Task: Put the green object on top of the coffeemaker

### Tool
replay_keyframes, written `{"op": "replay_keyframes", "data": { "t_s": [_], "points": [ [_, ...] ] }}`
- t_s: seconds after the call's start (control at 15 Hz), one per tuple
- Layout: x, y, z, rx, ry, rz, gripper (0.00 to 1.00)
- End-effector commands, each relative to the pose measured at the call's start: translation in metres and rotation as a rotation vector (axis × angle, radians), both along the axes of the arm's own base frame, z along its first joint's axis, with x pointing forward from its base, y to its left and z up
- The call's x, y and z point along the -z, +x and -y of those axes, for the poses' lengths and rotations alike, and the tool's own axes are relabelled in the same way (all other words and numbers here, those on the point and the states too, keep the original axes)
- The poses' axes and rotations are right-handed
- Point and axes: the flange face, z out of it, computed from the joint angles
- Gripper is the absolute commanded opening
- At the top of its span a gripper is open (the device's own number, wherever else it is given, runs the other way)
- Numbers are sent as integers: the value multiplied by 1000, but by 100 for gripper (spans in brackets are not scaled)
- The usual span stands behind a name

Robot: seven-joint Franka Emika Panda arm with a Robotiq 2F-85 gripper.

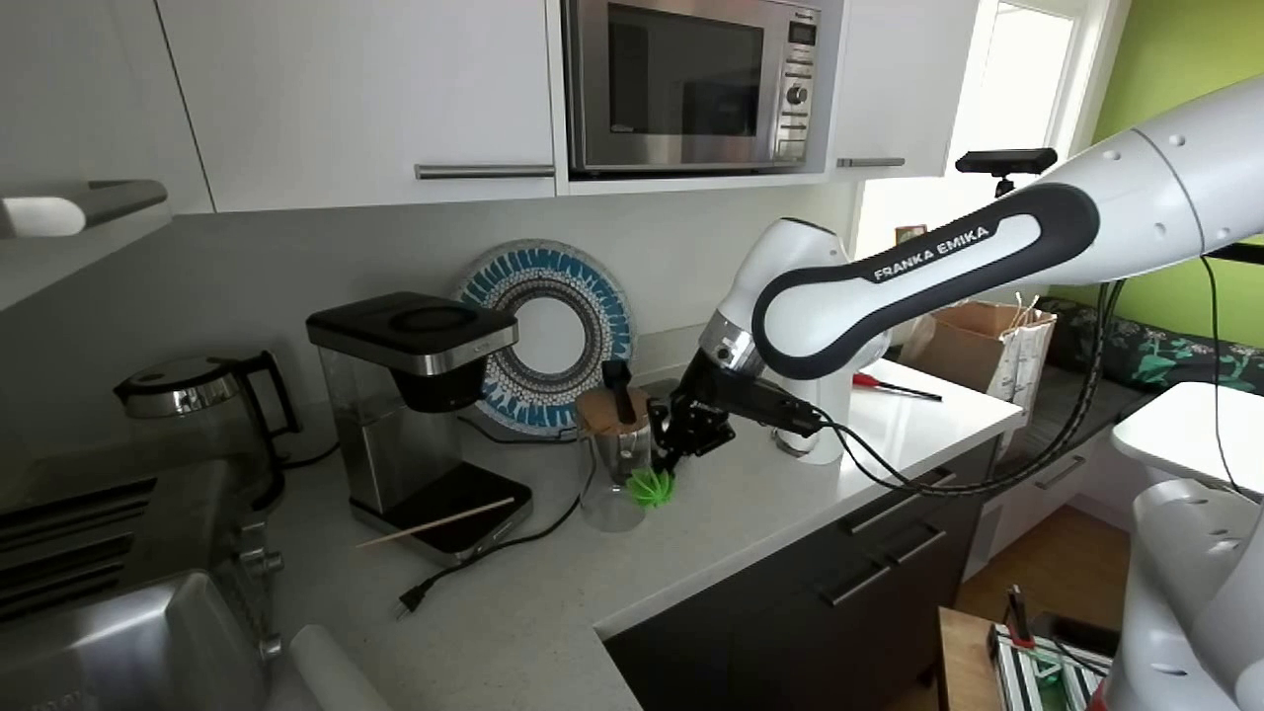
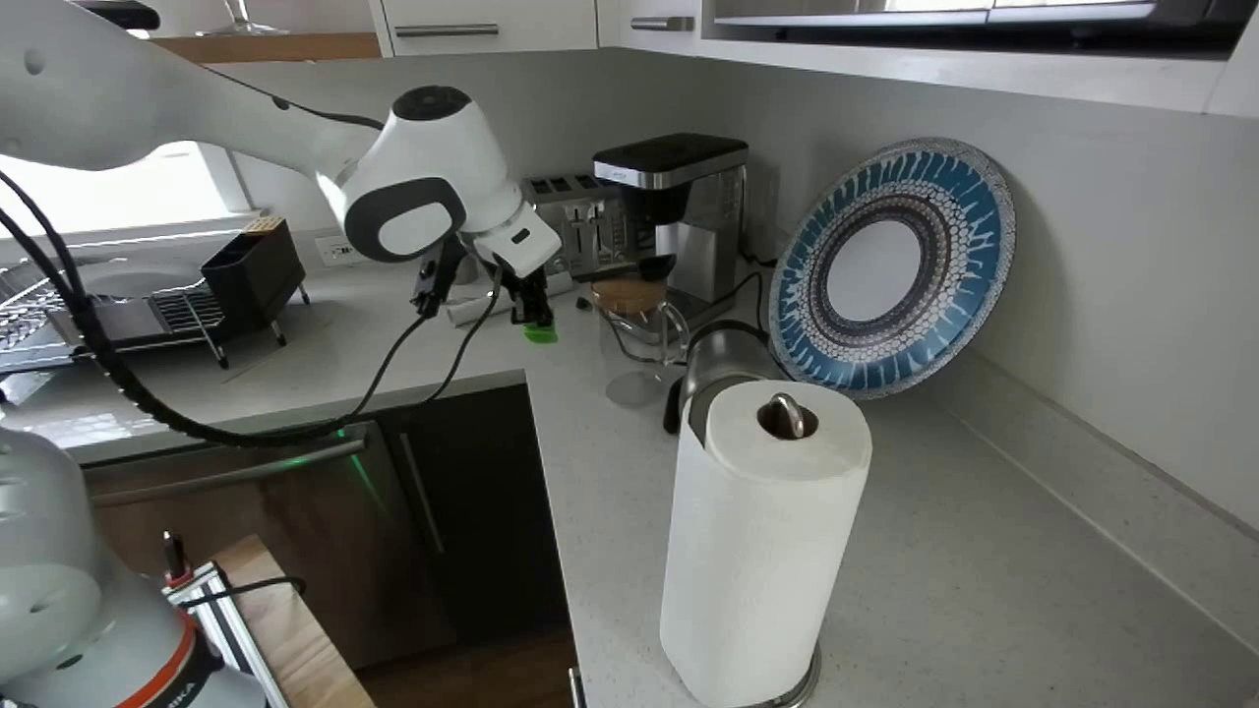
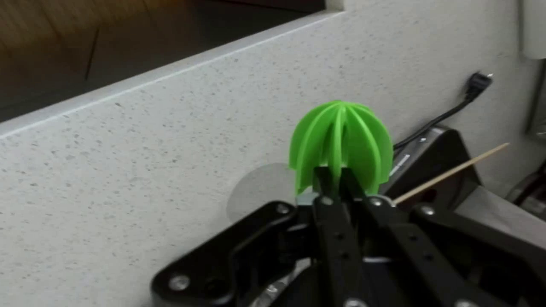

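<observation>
The gripper (image 3: pixel 335 181) pinches one rib of the green object (image 3: pixel 338 136) and holds it up off the counter (image 1: pixel 494 612), near the inner corner where the front edge turns. Over toward the back edge, apart from them, I can see the coffeemaker (image 1: pixel 425 385), a stick (image 1: pixel 434 523) lying across its base and a plug (image 1: pixel 415 595) near it, on the side nearer the front edge. A glass jug (image 1: pixel 612 459) stands near the gripper, and past that a plate (image 2: pixel 893 267) leans at the back edge.
</observation>
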Motion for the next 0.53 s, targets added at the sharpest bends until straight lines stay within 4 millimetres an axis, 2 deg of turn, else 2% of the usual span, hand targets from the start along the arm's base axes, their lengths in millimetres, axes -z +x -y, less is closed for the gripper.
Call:
{"op": "replay_keyframes", "data": {
  "t_s": [0.0,0.13,0.2,0.27,0.33,0.4,0.47],
  "points": [
    [-53,-10,-17,-97,43,166,2],
    [-91,-10,-16,-57,84,277,2],
    [-67,-4,-16,-64,49,197,2],
    [-79,-5,-17,-65,52,223,7],
    [-80,-6,-17,-65,51,224,7],
    [-77,-6,-16,-64,51,218,7],
    [-69,3,-19,-29,36,217,2]
  ]
}}
